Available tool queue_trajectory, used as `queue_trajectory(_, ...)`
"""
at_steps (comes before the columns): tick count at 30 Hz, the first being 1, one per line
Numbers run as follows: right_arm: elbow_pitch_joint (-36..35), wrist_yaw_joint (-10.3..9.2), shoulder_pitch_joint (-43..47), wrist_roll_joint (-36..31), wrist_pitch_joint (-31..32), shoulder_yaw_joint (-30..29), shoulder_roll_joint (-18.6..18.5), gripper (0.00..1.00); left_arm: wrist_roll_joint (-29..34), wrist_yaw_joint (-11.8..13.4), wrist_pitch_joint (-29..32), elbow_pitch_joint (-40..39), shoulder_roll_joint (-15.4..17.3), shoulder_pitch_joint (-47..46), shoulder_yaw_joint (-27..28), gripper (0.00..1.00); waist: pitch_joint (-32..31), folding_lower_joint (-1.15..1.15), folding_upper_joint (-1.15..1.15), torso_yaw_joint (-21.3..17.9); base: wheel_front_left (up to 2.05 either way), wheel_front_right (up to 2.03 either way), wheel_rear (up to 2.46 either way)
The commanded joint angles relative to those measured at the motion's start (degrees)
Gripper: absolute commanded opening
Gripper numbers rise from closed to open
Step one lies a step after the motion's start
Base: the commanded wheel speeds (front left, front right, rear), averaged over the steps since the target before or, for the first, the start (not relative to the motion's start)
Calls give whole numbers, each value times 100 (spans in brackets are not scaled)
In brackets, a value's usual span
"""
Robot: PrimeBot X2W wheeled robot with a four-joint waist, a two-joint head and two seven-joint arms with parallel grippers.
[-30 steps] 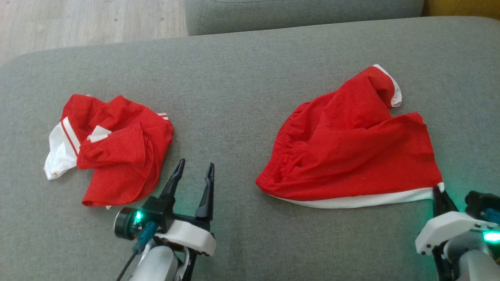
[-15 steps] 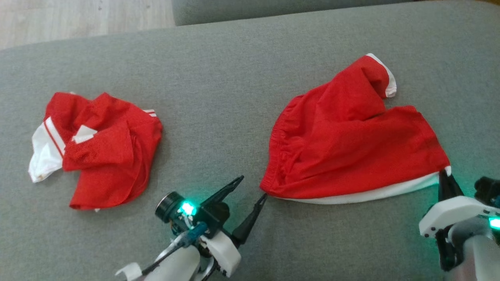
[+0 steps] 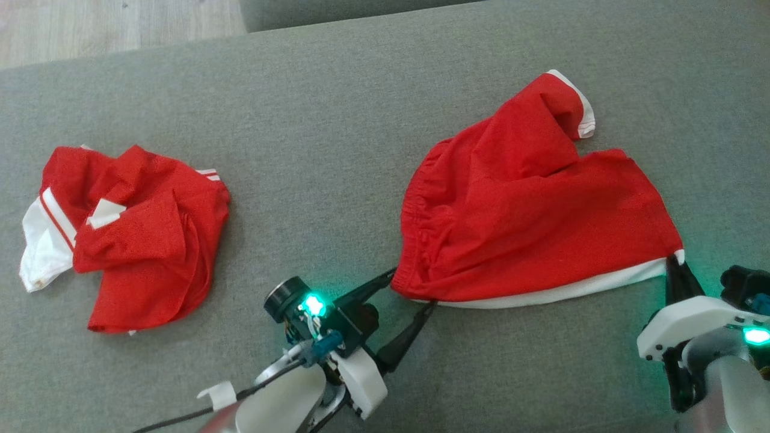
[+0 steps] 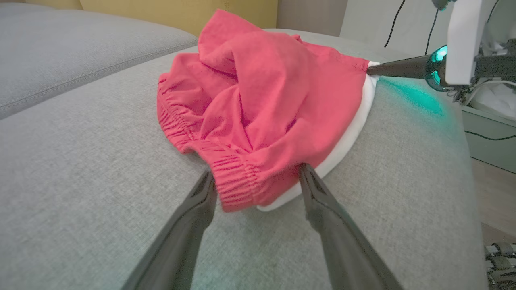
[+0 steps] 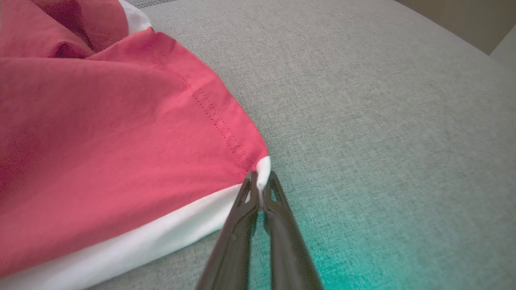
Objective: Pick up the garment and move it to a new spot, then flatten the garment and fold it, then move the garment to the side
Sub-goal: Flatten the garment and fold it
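Observation:
The garment [image 3: 529, 210], red shorts with a white hem band, lies crumpled on the right of the grey sofa seat [image 3: 325, 138]. My right gripper [image 3: 671, 263] is shut on the garment's white hem corner at its near right end; the right wrist view shows the corner pinched between the fingertips [image 5: 261, 181]. My left gripper [image 3: 413, 288] is open, its two fingers straddling the elastic waistband corner [image 4: 238, 181] at the near left end of the garment [image 4: 262, 100]. The right gripper's tip [image 4: 369, 70] touches the far hem in the left wrist view.
A second crumpled red-and-white garment [image 3: 132, 234] lies on the left of the seat. Wooden floor [image 3: 90, 24] lies beyond the seat's far left edge, and another cushion [image 3: 331, 9] stands at the back. Bare grey fabric separates the two garments.
My left gripper has swung right from beside the left garment to the shorts' waistband corner, still open. The right gripper stays shut on the hem corner. The head view has shifted.

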Motion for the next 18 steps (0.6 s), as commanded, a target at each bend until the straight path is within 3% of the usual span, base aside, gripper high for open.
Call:
queue_trajectory(1,-132,-4,-166,37,-72,144,-47,0,-51,11,-80,-80,20,-223,39,100,2,0,0,-12,0,0,0)
queue_trajectory(16,-64,-4,-248,83,-128,242,-47,0,-268,10,-136,295,16,-408,-334,100,24,0,0,-72,0,0,0)
queue_trajectory(17,-62,-4,-252,85,-131,251,-47,0,-285,10,-136,323,9,-420,-353,94,24,0,0,-77,0,0,0)
queue_trajectory(18,-59,-4,-253,87,-134,257,-47,0,-299,10,-137,350,2,-431,-372,77,20,0,0,-80,0,0,0)
